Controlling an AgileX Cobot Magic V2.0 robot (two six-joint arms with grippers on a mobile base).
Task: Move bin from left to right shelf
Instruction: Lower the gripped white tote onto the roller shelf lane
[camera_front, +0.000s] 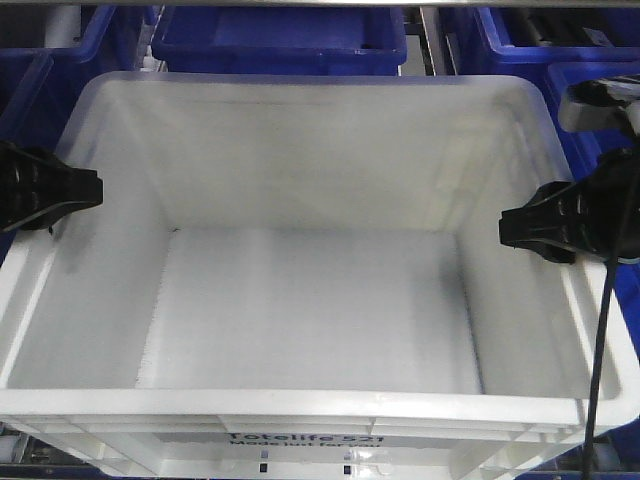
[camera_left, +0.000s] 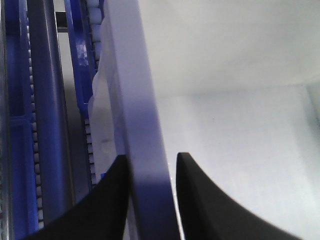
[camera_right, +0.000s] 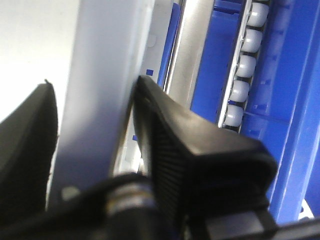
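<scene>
Bin: a large white rectangular plastic bin (camera_front: 300, 405) with a thick rolled rim and black print "Totelife 521" (camera_front: 300, 438) on its near wall. It is empty and fills the centre of the front view.
Bin position: it sits in front of the dark blue plastic bins (camera_front: 280, 40) that run along the top of the frame. I cannot tell whether it rests on a shelf or hangs from the grippers.
Left gripper: the left gripper (camera_front: 85, 192) is at the middle left of the front view. Its wrist view shows it (camera_left: 150, 167) straddling the bin's side rim, one black finger outside and one inside, apparently clenched on it.
Right gripper: the right gripper (camera_front: 520, 225) is at the middle right. Its wrist view shows it (camera_right: 95, 125) likewise clamped across the opposite rim.
Handling: being empty, the bin is probably light. The rim looks stiff, the thin walls likely flex, and the smooth plastic could slip between the pads.
Where to hold: the rolled rim at mid-length of both side walls, with both arms level so the wide bin does not twist.
Surroundings: a track of white rollers (camera_right: 245, 60) and a metal shelf rail (camera_right: 187, 55) lie just beyond the right rim.
Cable: a black cable (camera_front: 600, 340) hangs at the lower right.
</scene>
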